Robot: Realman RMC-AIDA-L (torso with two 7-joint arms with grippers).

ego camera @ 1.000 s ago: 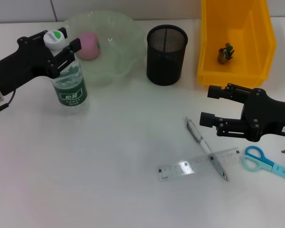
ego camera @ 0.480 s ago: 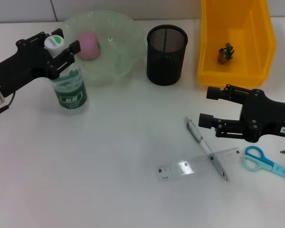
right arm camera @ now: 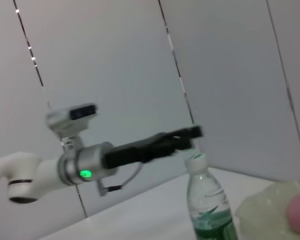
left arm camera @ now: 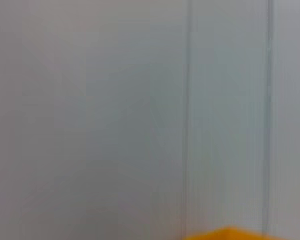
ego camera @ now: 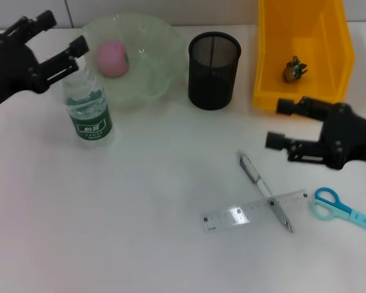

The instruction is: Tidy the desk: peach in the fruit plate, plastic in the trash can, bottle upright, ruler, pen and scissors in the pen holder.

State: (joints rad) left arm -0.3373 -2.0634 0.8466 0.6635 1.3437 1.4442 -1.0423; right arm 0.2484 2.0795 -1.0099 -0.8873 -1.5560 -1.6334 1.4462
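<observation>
The bottle [ego camera: 88, 110] stands upright on the white table [ego camera: 140, 244], just beside the fruit plate [ego camera: 152, 55], on the plate's left – the pink peach [ego camera: 113, 58] lies inside that plate. The left hand [ego camera: 55, 39] is raised above the bottle's cap, its fingers spread and not touching the bottle. On the right of the plate stands the black mesh pen holder [ego camera: 214, 70], and further right the yellow trash can [ego camera: 305, 52] with a small piece of plastic [ego camera: 294, 68] inside. The right hand [ego camera: 280, 124] hovers in front of the trash can, above the table, with its fingers spread and holding nothing. Well in front of the pen holder, the pen [ego camera: 265, 191] lies across the clear ruler [ego camera: 256, 210], touching it – the blue scissors [ego camera: 341, 209] lie just beside the ruler's right end.
</observation>
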